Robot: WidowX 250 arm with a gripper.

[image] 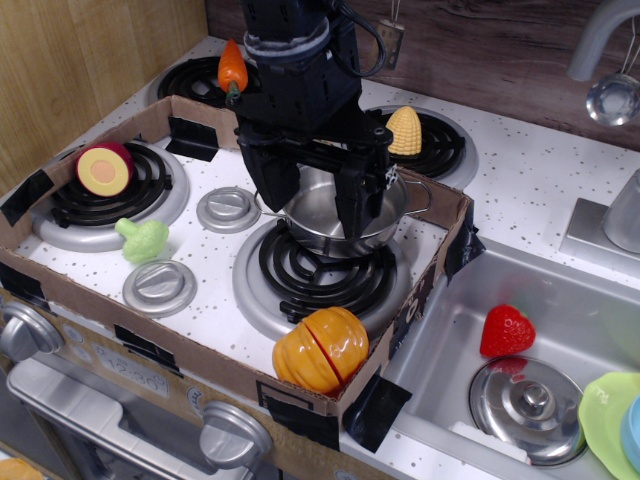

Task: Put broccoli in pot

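The broccoli (143, 240), a small pale-green lumpy floret, lies on the white speckled stovetop at the left, between the left burner and a silver disc. The shiny steel pot (385, 212) sits on the back part of the front-centre burner (318, 275). My black gripper (314, 205) hangs right over the pot with its two fingers spread wide, one at the pot's left rim and one in front of its middle. It is open and holds nothing. The broccoli is well to the left of the gripper. The arm hides part of the pot.
A cardboard wall (405, 300) frames the stovetop. An orange pumpkin (322, 348) sits at its front corner. A cut purple fruit (105, 168) lies on the left burner, with a carrot (232, 68) and corn (404, 130) at the back. The sink (455, 345) holds a strawberry (506, 330) and a lid (527, 405).
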